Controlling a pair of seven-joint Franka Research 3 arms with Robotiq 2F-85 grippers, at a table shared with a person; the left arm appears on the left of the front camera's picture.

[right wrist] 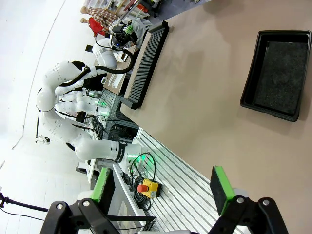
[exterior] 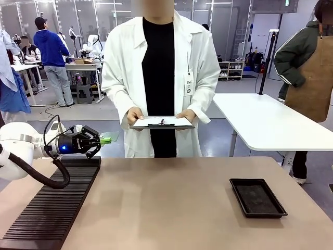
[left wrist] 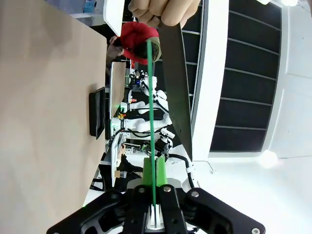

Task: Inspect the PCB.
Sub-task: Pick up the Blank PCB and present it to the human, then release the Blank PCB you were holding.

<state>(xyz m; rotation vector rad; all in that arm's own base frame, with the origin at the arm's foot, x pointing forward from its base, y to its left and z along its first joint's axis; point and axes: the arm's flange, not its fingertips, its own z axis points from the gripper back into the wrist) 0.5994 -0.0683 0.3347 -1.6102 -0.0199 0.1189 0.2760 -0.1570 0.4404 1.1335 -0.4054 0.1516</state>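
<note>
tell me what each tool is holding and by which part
The left tool is shut on the PCB, pinching one end of the board between its pads. The right tool is open and holds nothing.

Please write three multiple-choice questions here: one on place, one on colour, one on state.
1. Where is the black tray?
A. on the table's right side
B. on the floor
C. on a chair

2. What colour is the person's coat?
A. blue
B. white
C. brown

3. How is the left end effector?
A. wide open
B. shut on nothing
C. shut on the green board

Answers: 1 A, it lies flat on the tabletop; 2 B, plainly white; 3 C, its wrist view shows the thin board clamped.
</note>
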